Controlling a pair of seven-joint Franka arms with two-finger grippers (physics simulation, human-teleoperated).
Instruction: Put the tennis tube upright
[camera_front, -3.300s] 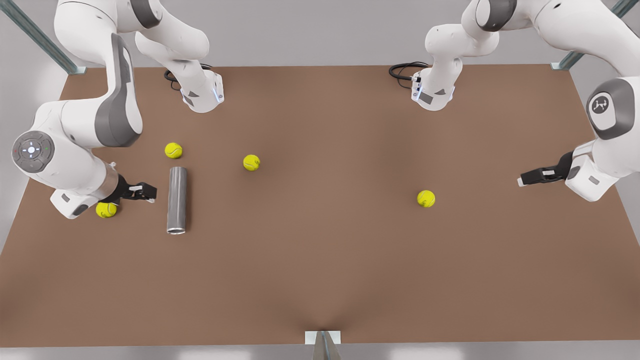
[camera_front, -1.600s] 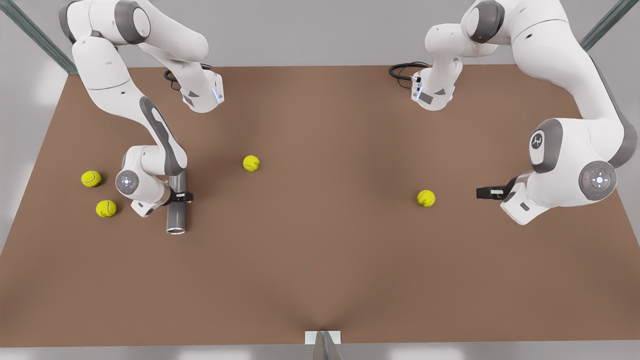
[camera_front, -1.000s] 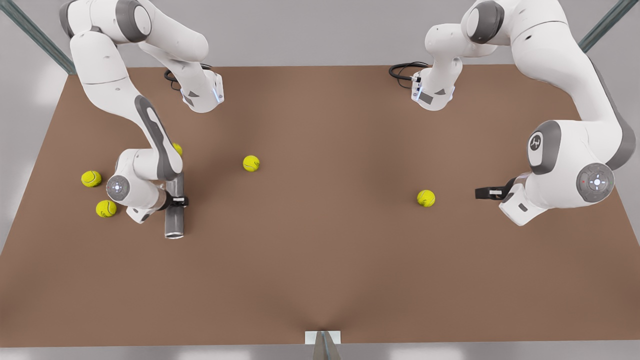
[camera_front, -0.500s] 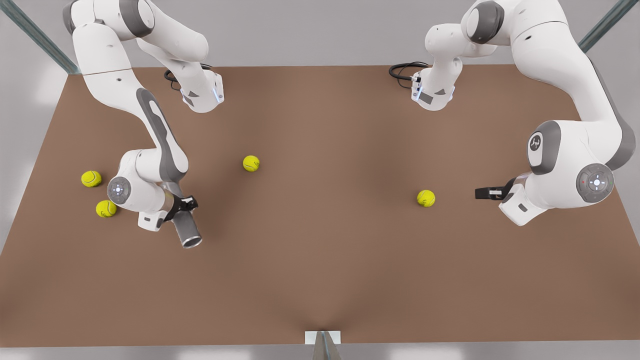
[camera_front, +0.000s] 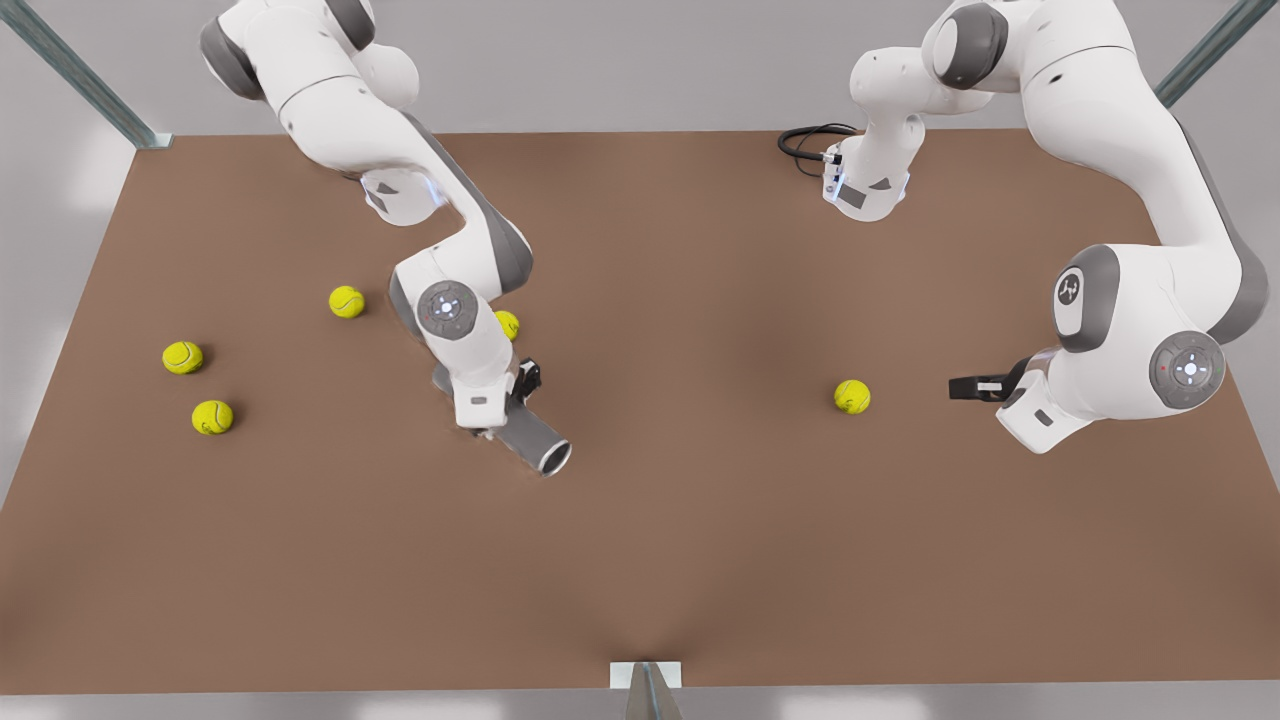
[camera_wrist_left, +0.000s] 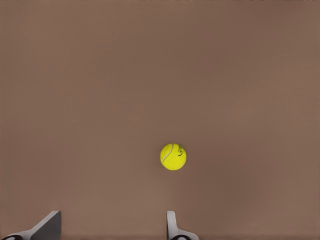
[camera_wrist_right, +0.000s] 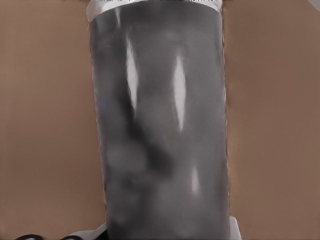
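Observation:
The tennis tube is a grey metallic cylinder held off the brown table, tilted, with its hollow rimmed end toward the front view's lower right. My right gripper, on the arm at the front view's left, is shut on the tube's middle. The tube's shiny grey wall looms close in the right wrist view. My left gripper, on the arm at the front view's right, waits open, its fingertips set wide apart, a short way from a tennis ball.
Yellow-green tennis balls lie scattered: two near the front view's left edge, one farther in, one partly behind the right arm, one toward the front view's right. Both arm bases stand at the far edge.
My right gripper took hold of the lying tube, lifted it and carried it toward the table's middle, swinging its rimmed end round. The left arm moved its gripper inward, then stayed nearly still.

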